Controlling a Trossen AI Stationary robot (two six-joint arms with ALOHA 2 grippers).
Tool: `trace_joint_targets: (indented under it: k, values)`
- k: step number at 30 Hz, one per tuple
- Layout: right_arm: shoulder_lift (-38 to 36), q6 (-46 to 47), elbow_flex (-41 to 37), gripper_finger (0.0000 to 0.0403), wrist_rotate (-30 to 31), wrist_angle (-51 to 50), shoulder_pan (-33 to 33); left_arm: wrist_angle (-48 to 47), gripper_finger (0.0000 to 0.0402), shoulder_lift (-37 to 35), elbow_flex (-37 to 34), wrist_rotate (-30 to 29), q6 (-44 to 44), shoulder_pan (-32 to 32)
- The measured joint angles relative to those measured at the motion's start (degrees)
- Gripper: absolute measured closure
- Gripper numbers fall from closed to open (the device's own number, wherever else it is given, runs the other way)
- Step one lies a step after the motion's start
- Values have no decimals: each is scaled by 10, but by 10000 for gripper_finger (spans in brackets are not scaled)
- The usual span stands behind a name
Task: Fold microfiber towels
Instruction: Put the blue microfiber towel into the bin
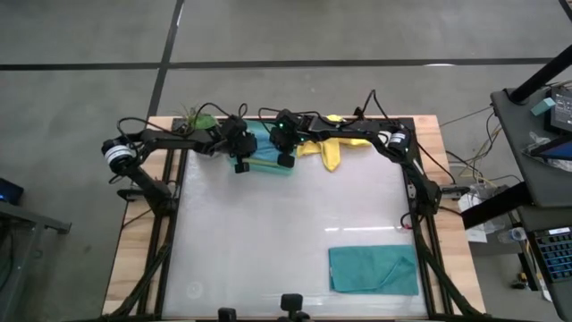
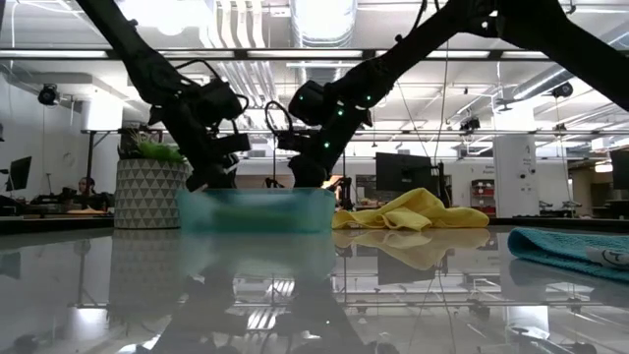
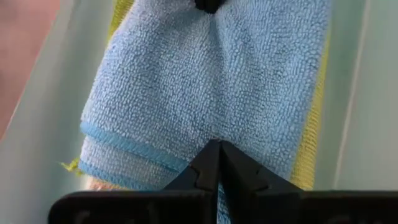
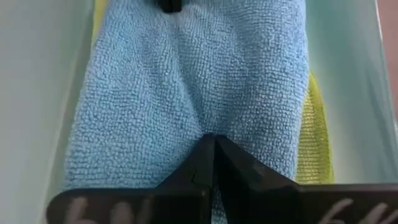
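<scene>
**Two claws pinch one light blue towel in the tray**

Two claws meet at the far edge of the surface, both down inside the translucent mint-green tray. The left claw is clenched on one end of a light blue towel lying in the tray; the right claw is clenched on the opposite end of the same towel, so the cloth puckers toward each pinch. Under that towel, a yellow-green cloth edge peeks out along the tray wall.

Just beside the tray, a yellow towel lies crumpled on the surface under the right arm. A teal towel rests flat near the front right corner, well apart from the tray. A small potted plant stands on the tray's other side, by the left arm.
</scene>
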Motion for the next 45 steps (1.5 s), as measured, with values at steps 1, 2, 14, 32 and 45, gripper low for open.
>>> trace_joint_targets:
  k: [1,2,14,32,45]
  values:
    - [0,0,0,394,0,-1,0,-4,400,-6,0,0,0,0]
    - [-1,0,0,394,0,-1,0,-8,400,-14,0,-2,0,0]
    - [-38,-6,0,394,2,-9,1,46,400,-90,0,-17,15,6]
    - [-8,8,-1,394,-2,-15,1,141,400,60,1,-138,3,8]
    - [-53,19,0,394,-1,-63,2,117,400,-57,0,-137,0,-1]
